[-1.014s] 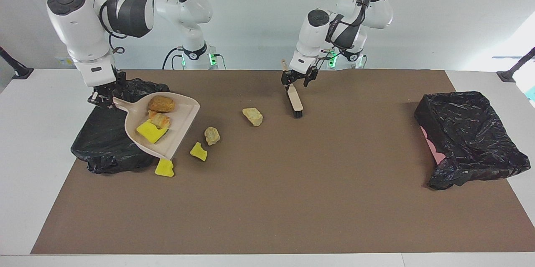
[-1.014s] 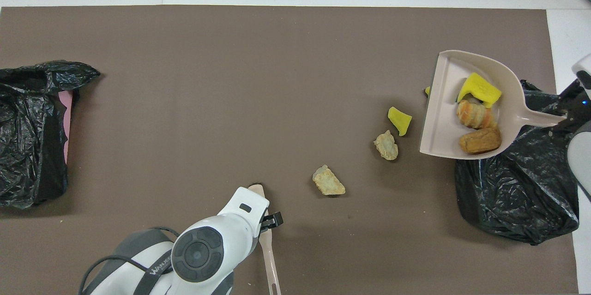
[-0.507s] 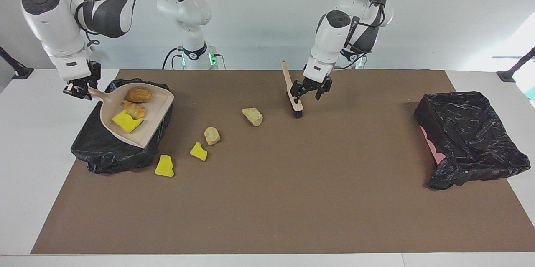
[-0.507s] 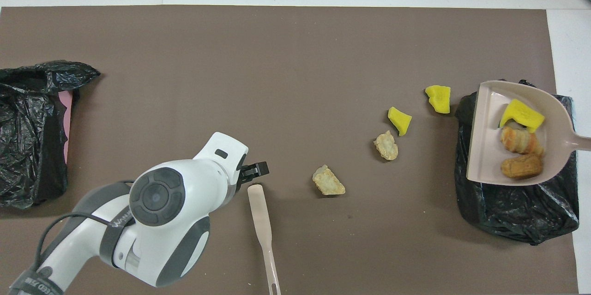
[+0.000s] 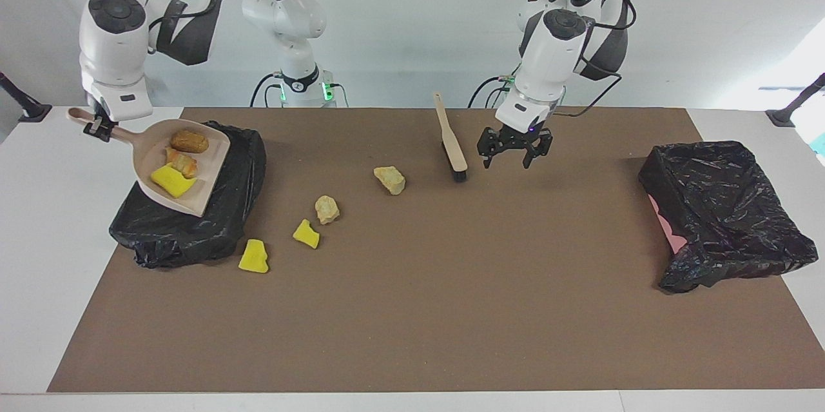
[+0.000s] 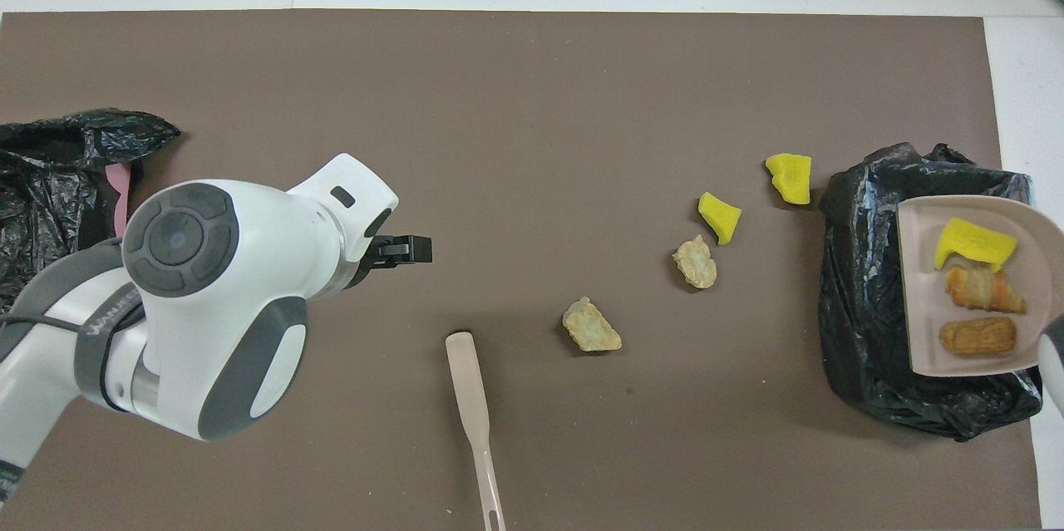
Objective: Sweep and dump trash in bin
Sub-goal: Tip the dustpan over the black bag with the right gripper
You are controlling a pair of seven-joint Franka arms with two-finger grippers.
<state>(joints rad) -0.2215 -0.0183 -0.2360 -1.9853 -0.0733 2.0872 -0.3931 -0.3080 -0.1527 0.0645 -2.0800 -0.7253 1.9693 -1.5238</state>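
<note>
Light, crumbly trash [image 5: 174,164] is carried in the dustpan [image 5: 193,196], gripped at its handle by the right pincer [image 5: 97,129] over the bin [image 5: 187,231]; the left pincer [image 5: 514,149] is spread empty beside the brush [image 5: 451,144].

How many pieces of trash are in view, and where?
7. Three in the dustpan: yellow, orange, brown. Four on the mat: yellow, yellow, beige, beige. None seem hidden.

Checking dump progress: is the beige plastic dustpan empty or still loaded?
Loaded: the beige plastic dustpan carries three trash lumps, over the black-lined bin.
</note>
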